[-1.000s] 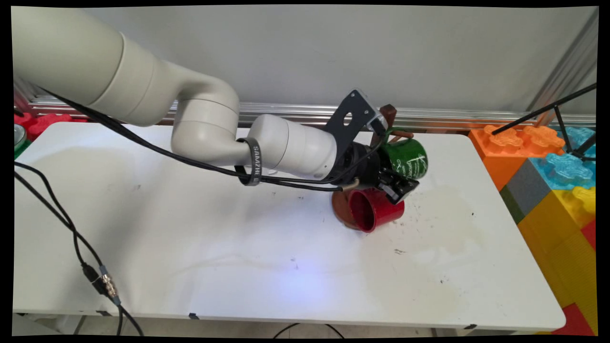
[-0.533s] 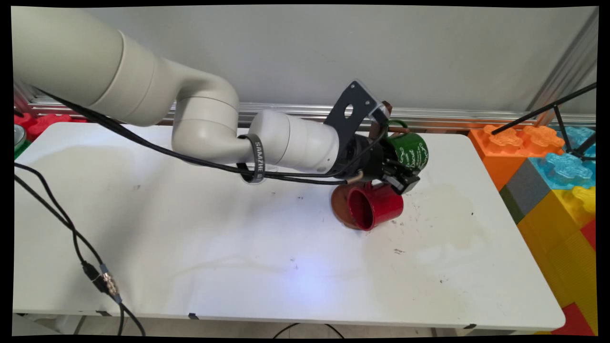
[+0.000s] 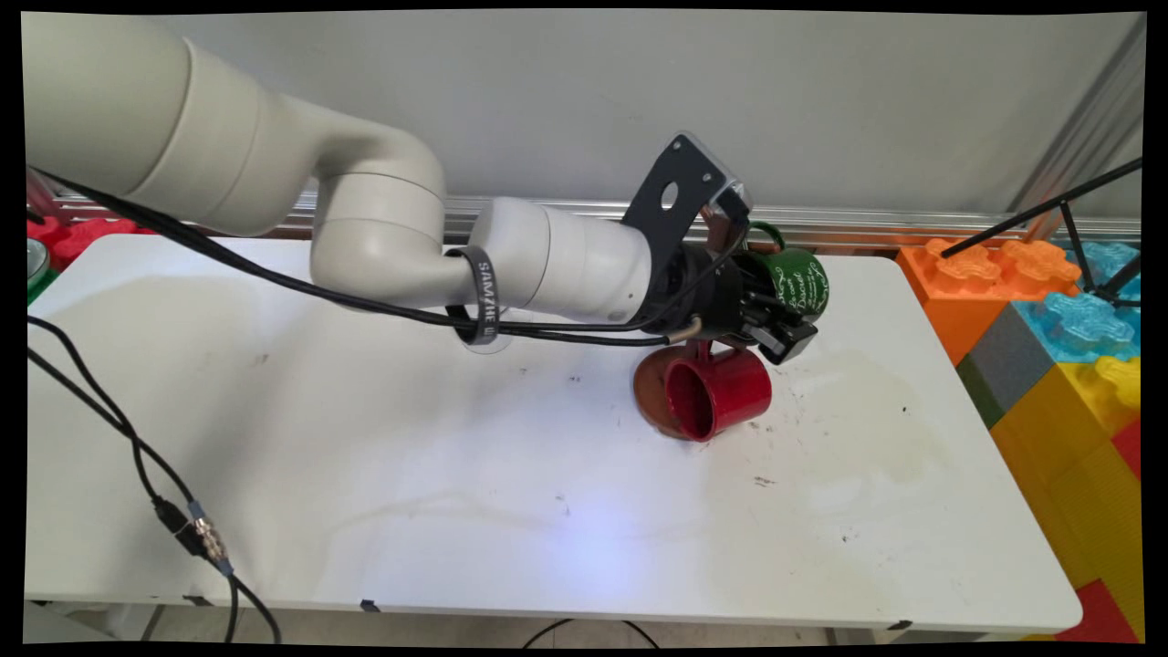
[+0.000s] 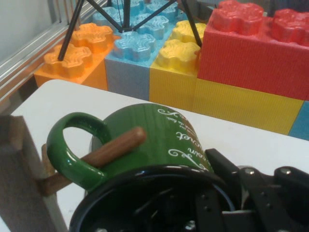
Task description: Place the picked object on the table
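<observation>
Green mug [image 4: 154,140] sitting in my gripper [image 3: 783,321], one finger gripping inside rim, handle looping over wooden peg [image 4: 113,149]. Red mug [image 3: 721,394] hanging sideways below, untouched.

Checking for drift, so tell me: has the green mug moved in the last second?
Yes. The green mug has risen and shifted slightly right, farther from the red mug hanging unmoved on the mug tree.
</observation>
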Robot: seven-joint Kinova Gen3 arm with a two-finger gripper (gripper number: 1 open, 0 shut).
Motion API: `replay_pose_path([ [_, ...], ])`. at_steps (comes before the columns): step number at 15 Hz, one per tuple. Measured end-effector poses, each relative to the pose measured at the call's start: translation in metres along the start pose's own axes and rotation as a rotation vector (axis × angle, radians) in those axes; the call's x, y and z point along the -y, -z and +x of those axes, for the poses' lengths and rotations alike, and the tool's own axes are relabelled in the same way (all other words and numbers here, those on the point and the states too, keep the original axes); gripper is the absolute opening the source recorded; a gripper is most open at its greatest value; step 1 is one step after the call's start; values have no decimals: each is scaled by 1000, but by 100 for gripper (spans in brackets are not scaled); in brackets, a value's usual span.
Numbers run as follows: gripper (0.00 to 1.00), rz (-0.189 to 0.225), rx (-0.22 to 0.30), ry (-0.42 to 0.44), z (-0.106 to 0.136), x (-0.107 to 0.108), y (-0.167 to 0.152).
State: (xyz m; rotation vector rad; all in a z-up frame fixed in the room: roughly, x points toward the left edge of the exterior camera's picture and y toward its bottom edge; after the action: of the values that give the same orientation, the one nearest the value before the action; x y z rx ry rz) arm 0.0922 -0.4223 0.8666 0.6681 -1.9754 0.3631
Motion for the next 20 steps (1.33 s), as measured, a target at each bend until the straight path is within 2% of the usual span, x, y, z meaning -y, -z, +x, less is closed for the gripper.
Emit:
replay_pose_path([
  [13, 0, -53, -6, -24, 7, -25, 28],
  [20, 0, -90, 15, -63, 2, -36, 47],
])
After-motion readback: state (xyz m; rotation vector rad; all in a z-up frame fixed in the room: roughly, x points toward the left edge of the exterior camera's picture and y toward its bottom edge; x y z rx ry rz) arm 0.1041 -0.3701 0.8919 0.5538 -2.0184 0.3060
